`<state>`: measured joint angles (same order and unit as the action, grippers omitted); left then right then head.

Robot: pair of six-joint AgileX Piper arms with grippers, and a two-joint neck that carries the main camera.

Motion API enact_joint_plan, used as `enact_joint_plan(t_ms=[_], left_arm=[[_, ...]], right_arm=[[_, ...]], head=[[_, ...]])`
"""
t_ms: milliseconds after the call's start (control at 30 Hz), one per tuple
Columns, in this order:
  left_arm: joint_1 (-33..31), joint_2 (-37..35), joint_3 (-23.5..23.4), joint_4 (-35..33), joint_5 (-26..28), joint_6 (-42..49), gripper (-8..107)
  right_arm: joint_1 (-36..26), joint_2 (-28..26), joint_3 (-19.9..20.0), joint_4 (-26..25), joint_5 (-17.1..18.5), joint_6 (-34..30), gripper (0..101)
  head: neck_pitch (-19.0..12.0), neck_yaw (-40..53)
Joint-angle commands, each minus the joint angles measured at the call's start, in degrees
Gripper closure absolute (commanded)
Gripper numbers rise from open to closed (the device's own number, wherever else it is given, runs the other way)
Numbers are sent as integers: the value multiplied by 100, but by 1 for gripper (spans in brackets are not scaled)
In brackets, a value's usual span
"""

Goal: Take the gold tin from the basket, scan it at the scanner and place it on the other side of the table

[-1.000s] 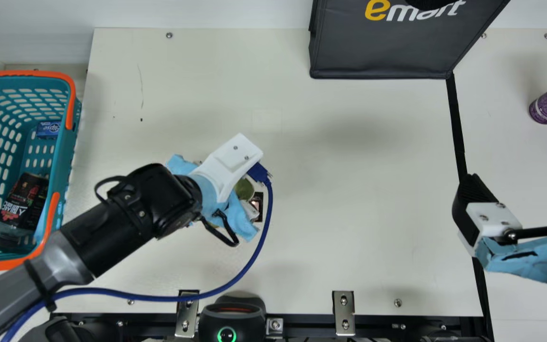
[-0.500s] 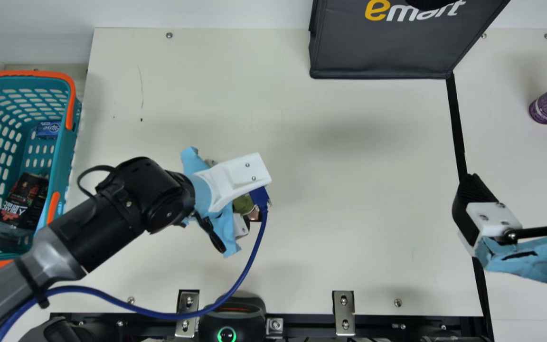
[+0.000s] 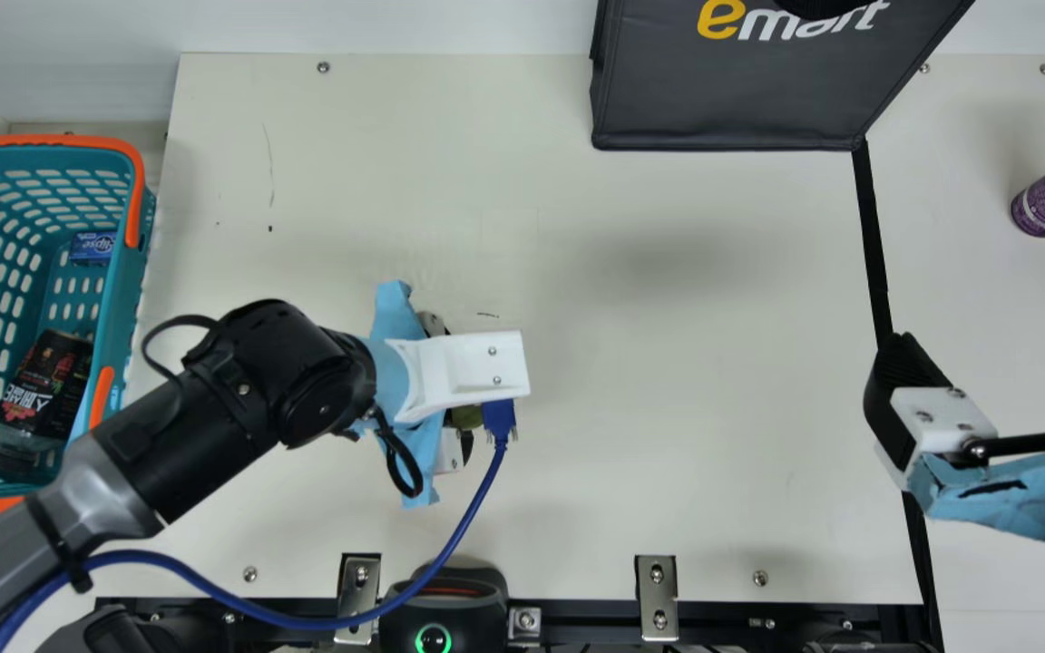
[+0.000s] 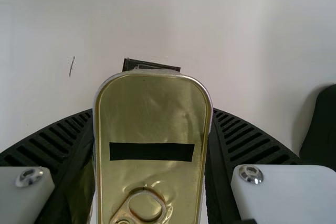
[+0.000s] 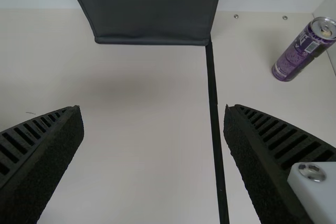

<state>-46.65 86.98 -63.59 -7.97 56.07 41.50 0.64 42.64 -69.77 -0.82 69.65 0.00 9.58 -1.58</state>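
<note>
cream table [image 3: 686,363]; gold tin [image 4: 157,108] in left claw [image 3: 473,367]

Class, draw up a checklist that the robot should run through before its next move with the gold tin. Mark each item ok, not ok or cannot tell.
1. Gold tin out of the basket: ok.
2. Tin gripped by the left pincer: ok, a finger on either side.
3. Blue cable away from the scanner: not ok, it crosses in front of the scanner in the main view.
4. Tin's barcode turned to the scanner: cannot tell.
5. Tin already scanned: cannot tell.
6. Right pincer out of the tin's way to the scanner: ok, it hangs open towards the table's right side.
</note>
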Motion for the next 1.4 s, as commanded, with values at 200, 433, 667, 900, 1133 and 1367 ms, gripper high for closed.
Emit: enact_joint_plan(t_ms=[200,433,667,900,1133,1367], left_arm=[[23,219,79,-78,-196,640,107],[158,546,107,-186,-390,1042,107],[299,828,87,-295,-478,1292,107],[366,1008,96,-378,-535,1413,105],[356,1103,110,-428,-565,1427,81],[337,1163,116,-497,-574,1436,58]], right_arm=[[0,0,0,0,0,0,6],[0,0,0,0,0,0,6],[0,0,0,0,0,0,6],[0,0,0,0,0,0,6],[0,0,0,0,-12,0,6],[0,0,0,0,-12,0,6]], head=[[-166,0],[-166,0],[-166,0],[-166,0],[-166,0],[-166,0]])
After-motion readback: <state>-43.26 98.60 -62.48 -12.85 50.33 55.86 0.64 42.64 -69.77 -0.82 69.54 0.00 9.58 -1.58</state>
